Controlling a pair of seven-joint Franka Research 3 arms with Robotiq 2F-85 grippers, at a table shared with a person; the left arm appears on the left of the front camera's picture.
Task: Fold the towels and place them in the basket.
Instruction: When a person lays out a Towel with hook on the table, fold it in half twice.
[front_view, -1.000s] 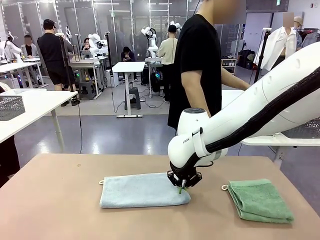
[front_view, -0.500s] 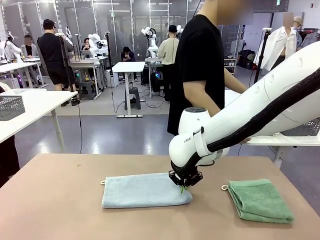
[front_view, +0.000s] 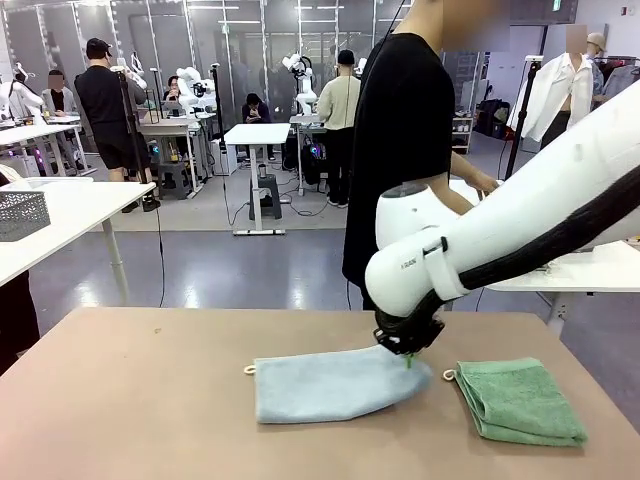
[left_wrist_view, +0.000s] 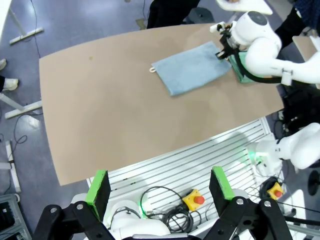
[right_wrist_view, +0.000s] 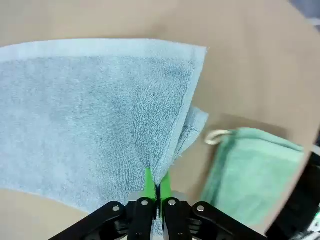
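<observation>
The right gripper (front_view: 409, 358) is pinching the right end of the blue towel (front_view: 330, 388), its jaws closed tight on a bunched fold of the cloth, and that end is lifting slightly off the counter (front_view: 120, 400). In the right wrist view the green pads (right_wrist_view: 149, 182) are pressing together with the blue terry squeezed between them. The rest of the blue towel is lying flat near the middle of the counter, with its small white loop (front_view: 249, 369) sticking out at the left corner. The green towel (front_view: 520, 400) is lying folded just to the right of it, close by but apart, its own loop (front_view: 449, 375) pointing toward the blue one. The left gripper (left_wrist_view: 159, 187) is hanging high above the counter's near edge, jaws standing wide open and gripping nothing. A person in a black shirt (front_view: 400, 130) is standing at the far side.
</observation>
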